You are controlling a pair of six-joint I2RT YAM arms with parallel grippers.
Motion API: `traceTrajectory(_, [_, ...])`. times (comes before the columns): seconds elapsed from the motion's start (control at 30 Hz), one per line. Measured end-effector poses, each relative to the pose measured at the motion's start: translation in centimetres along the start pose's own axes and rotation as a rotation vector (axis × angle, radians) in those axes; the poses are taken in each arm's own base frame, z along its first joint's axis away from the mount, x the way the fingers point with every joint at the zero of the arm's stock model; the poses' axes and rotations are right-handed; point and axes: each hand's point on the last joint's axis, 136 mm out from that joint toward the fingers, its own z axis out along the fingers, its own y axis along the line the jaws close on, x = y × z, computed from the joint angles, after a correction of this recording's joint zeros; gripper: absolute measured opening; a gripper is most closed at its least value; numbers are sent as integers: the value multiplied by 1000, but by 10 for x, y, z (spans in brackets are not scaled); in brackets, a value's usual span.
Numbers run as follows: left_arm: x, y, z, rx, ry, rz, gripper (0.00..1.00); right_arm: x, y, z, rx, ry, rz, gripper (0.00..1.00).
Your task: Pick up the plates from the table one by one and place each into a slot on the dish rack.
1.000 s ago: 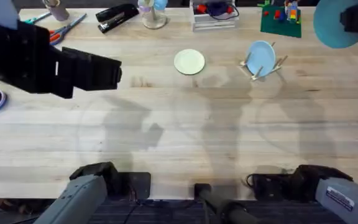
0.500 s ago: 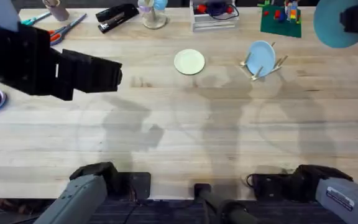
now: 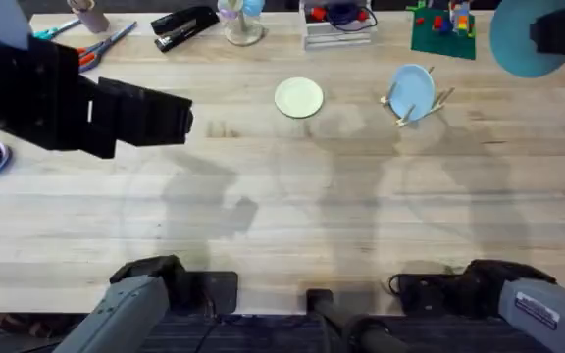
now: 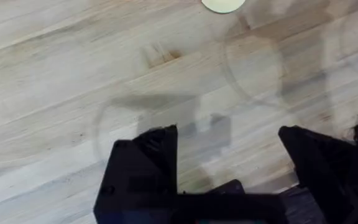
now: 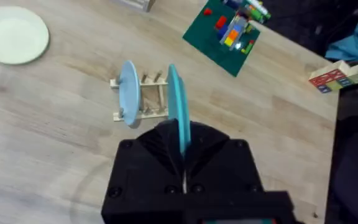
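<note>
The dish rack (image 5: 143,99) holds a light-blue plate (image 5: 128,93) upright, the right gripper (image 5: 182,146) clamps the teal plate (image 5: 177,106) edgewise above it, and the left gripper (image 4: 229,149) gapes wide.

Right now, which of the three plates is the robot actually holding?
The teal plate, clamped edge-up in the right gripper. The light-blue plate stands in the dish rack, and the cream plate lies flat on the table.

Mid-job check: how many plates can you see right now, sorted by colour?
Teal plate, held on edge in the right gripper: 1
Light-blue plate, standing in the dish rack: 1
Cream plate, flat on the table: 1
Total: 3 plates
</note>
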Motion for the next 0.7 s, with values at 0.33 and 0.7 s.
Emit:
traceTrajectory(0.33, [0,0,0,0,0,0,993,2,4,22,-55,30,7,29])
traceTrajectory(0.7, [0,0,0,0,0,0,994,7,9,45,-108,73,17,29])
